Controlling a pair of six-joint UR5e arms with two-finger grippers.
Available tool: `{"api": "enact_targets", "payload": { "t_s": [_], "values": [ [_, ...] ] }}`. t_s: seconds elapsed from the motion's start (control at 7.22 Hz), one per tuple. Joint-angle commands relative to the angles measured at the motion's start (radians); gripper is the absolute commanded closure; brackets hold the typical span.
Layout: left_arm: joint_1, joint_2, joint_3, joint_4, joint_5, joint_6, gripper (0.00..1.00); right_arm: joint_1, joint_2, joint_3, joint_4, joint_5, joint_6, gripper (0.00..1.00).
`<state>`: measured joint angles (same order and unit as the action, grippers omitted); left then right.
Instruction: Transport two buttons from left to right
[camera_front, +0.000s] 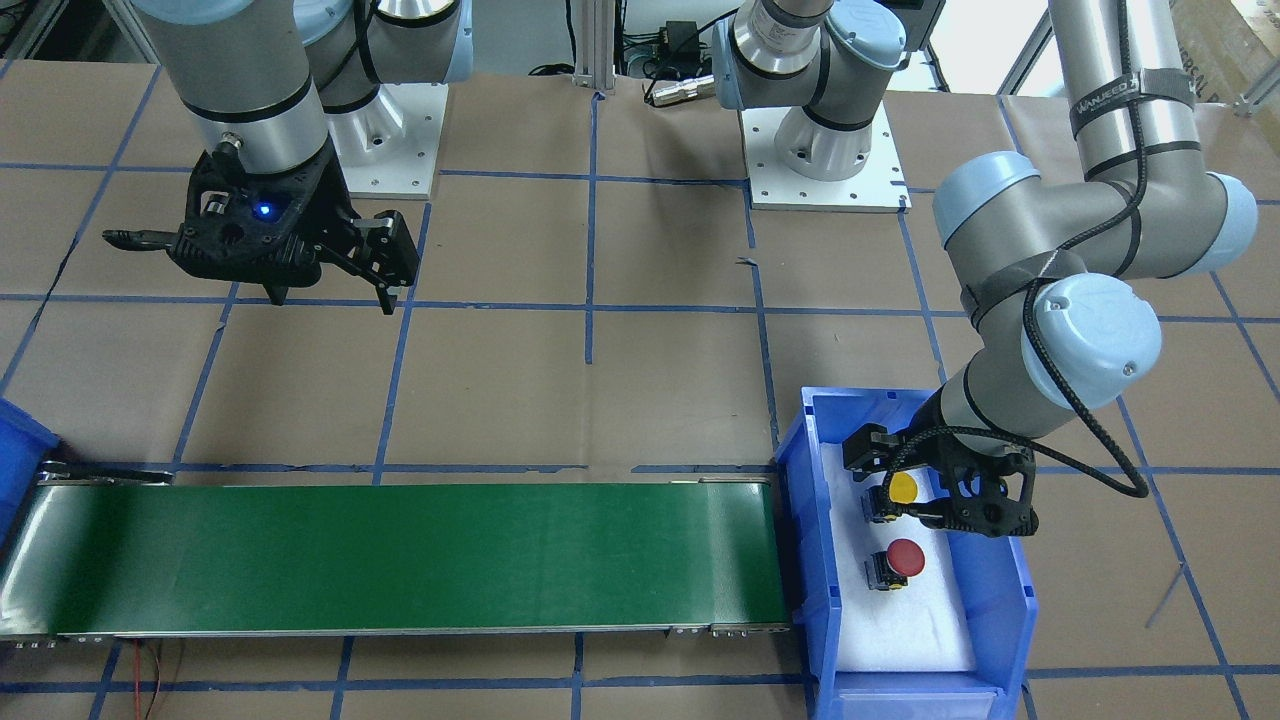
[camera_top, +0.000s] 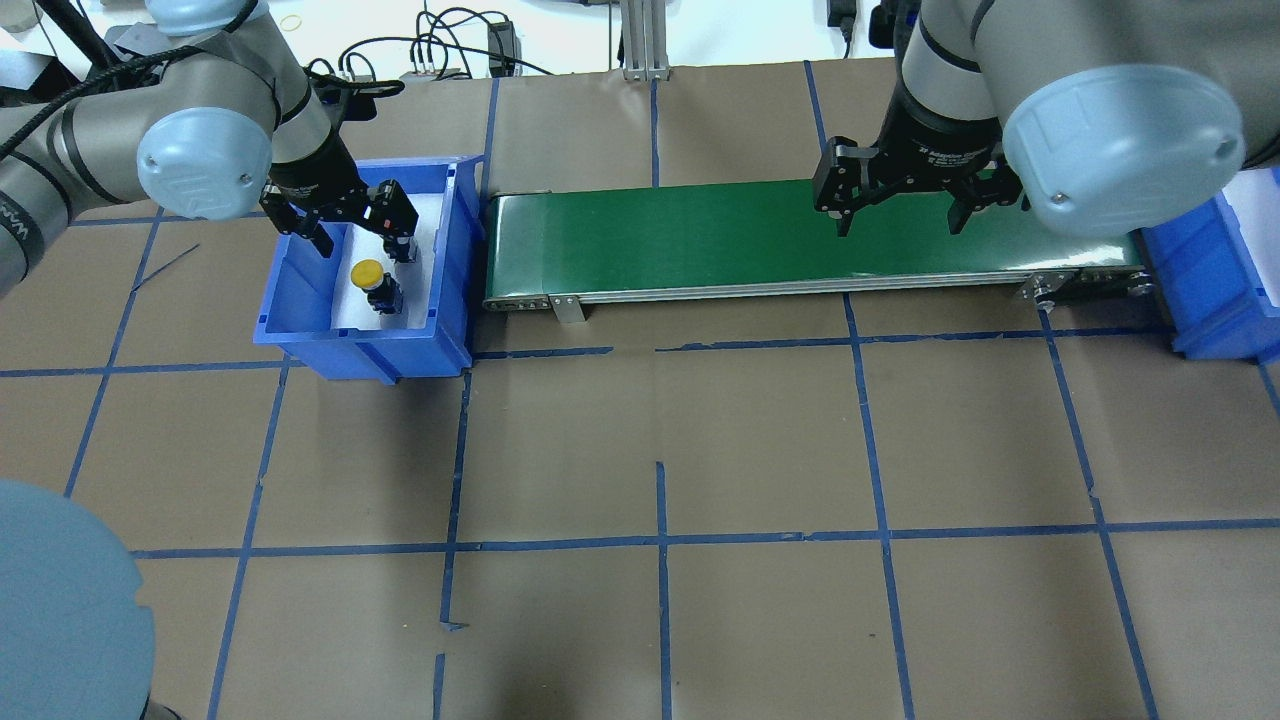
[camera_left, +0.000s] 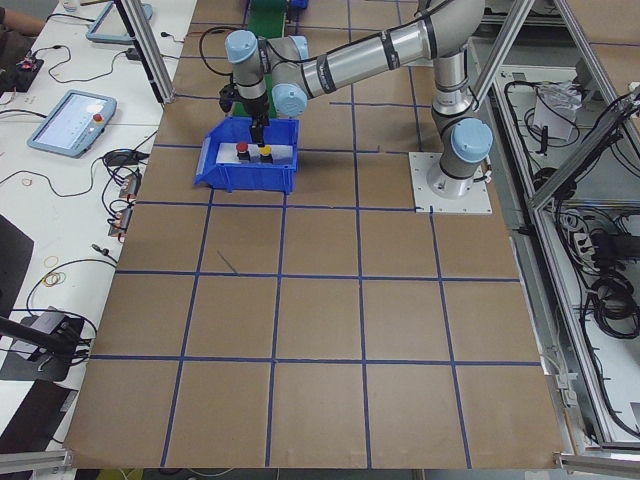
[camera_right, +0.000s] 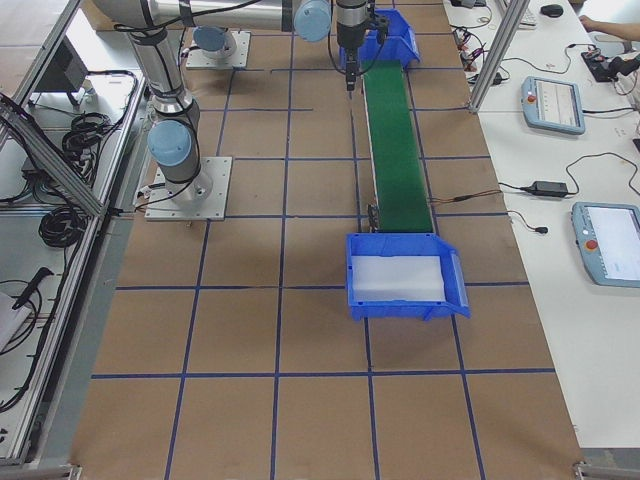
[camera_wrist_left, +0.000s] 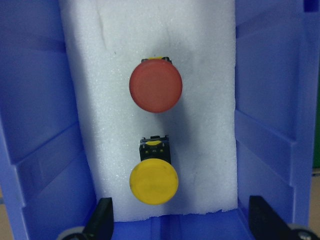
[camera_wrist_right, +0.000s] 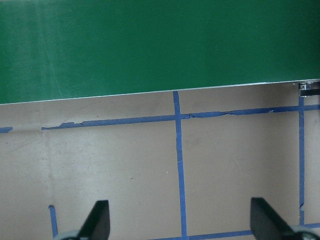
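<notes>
Wide open (nothing gripped), the left end effector (camera_top: 360, 243) is held over the yellow button (camera_top: 368, 272) in the blue bin (camera_top: 300, 330); the right end effector (camera_top: 900, 218) is spread open too, empty.

The table (camera_top: 760, 440) is covered in brown paper, marked into squares by blue tape (camera_top: 660, 540). Past the table edge beyond the left gripper (camera_top: 362, 248) and the right gripper (camera_top: 900, 228), an aluminium post (camera_top: 640, 40) stands between the two. A white bench (camera_right: 610, 350) runs along that side, carrying teach pendants (camera_right: 553, 104) and loose cables (camera_top: 437, 68). Lighting is even, with soft shadows.
</notes>
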<state>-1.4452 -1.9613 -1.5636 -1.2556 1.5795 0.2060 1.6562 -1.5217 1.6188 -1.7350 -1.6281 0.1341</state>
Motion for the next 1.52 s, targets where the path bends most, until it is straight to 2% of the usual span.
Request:
{"api": "enact_targets", "payload": {
  "t_s": [0.0,0.14,0.28,0.55,0.97,1.25,1.39],
  "values": [
    [0.008,-0.008,-0.010,0.013,0.001,0.006,0.07,-0.007,0.005,-0.002,-0.005,0.010,-0.019,0.00],
    [0.008,-0.019,-0.013,0.028,0.001,0.010,0.06,-0.007,0.008,-0.002,-0.018,-0.002,-0.103,0.07],
    [0.008,-0.022,-0.015,0.030,0.002,0.010,0.06,-0.001,0.008,0.004,-0.046,-0.007,-0.175,0.01],
    [0.008,-0.022,-0.050,0.077,0.001,0.010,0.08,-0.003,0.009,0.012,-0.044,-0.006,-0.163,0.00],
    [0.017,-0.022,-0.067,0.097,0.004,0.018,0.09,-0.018,0.005,-0.037,0.003,0.005,-0.162,0.00],
    [0.038,-0.024,-0.075,0.099,0.002,0.044,0.09,-0.026,-0.012,-0.071,0.105,0.007,-0.159,0.00],
    [0.039,-0.024,-0.076,0.099,0.002,0.044,0.09,-0.021,-0.012,-0.069,0.110,0.010,-0.156,0.00]
  ]
}}
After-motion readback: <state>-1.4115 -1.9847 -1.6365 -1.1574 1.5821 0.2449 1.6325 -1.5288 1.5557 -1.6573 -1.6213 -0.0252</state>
